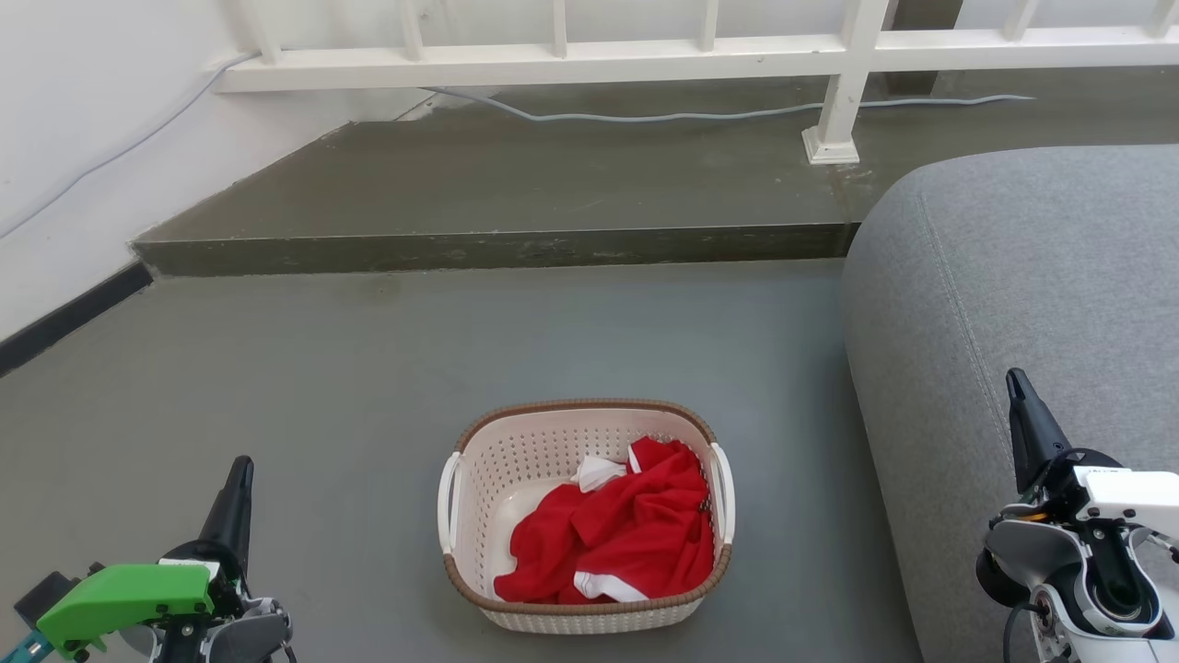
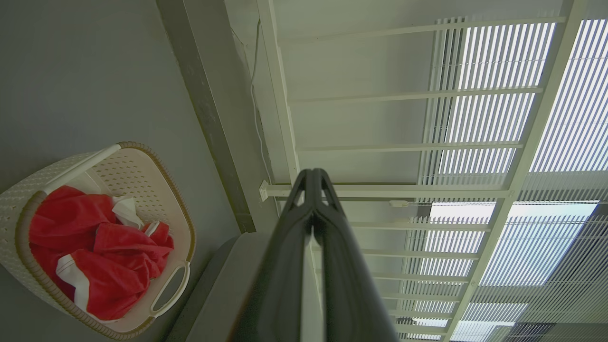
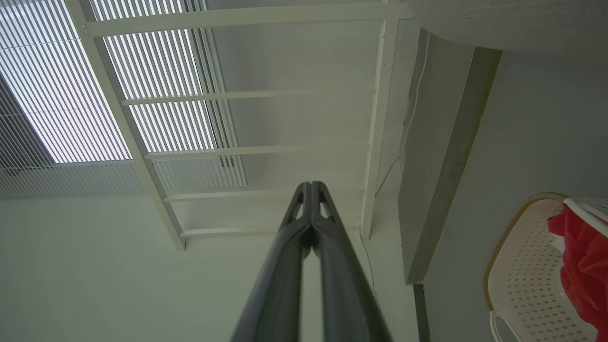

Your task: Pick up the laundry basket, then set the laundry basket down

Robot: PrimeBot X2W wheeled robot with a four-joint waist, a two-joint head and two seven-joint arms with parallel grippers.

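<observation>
Before you, the laundry basket (image 1: 543, 451), a red-and-white garment (image 1: 636, 529) heaped inside, sits on the grey floor (image 1: 322, 387) beside the grey sofa (image 1: 1032, 276), while your left hand (image 1: 239, 468) and right hand (image 1: 1017, 383) hang either side, clear of it, each with its fingers pressed together and empty.

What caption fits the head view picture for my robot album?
The laundry basket holding a red garment waits on the grey floor between the shut left gripper and right gripper.
</observation>
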